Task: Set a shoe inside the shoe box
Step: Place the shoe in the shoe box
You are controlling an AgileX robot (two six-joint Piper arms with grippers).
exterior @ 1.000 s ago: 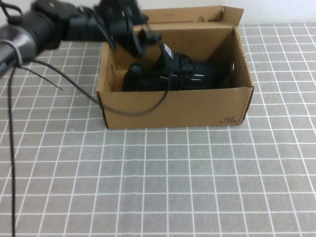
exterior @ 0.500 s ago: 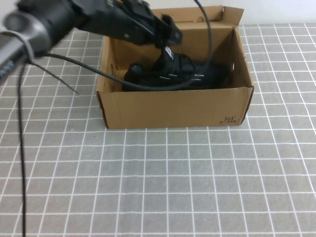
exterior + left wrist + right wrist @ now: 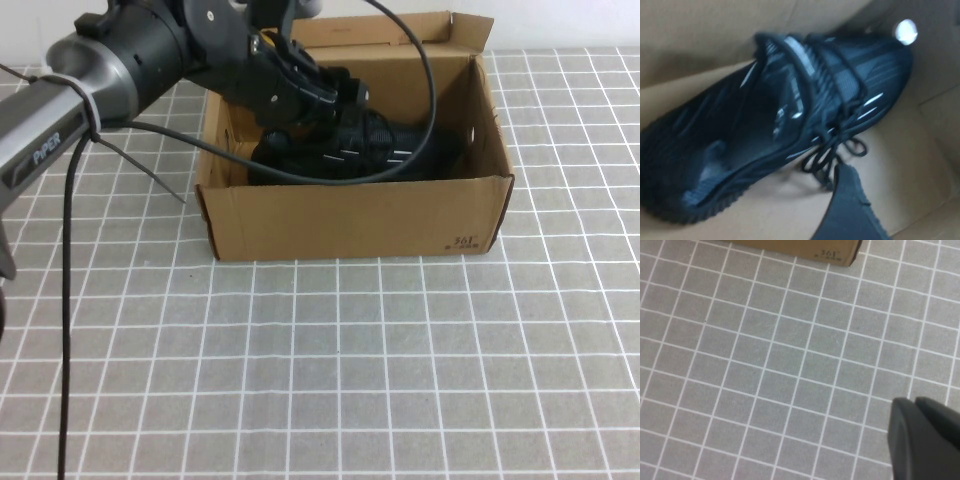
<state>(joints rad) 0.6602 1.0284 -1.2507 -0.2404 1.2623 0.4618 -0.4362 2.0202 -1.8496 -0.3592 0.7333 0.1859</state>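
— Edges and room first?

— Brown shoe box (image 3: 350,215) standing open-topped on the grey gridded table (image 3: 330,370), rear flap upright against the far wall, dark print at the front right corner. Wide bare tabletop in front of the box and to its right; a narrower strip to its left, crossed by a loose black cable (image 3: 130,165). Inside, little spare space: filled nearly wall to wall along its length, a thin band of cardboard floor visible beside the laces in the left wrist view.

— And the shoe?

— Black shoe (image 3: 365,150) lying on the box floor (image 3: 900,165), heel toward the left wall, toe toward the right, sole down or slightly tilted; cannot tell which. White side dashes visible.

— Relative to the claw?

— Left gripper (image 3: 335,95) reaching in over the left rear corner of the box, poised right above the shoe's collar and tongue, fingers spread apart, nothing clamped between them. One dark fingertip (image 3: 847,205) showing just beside the laces; contact with the shoe impossible to judge.

— Other arm?

— Right gripper (image 3: 925,440) parked over bare table well in front of the box, fingers pressed together, empty.
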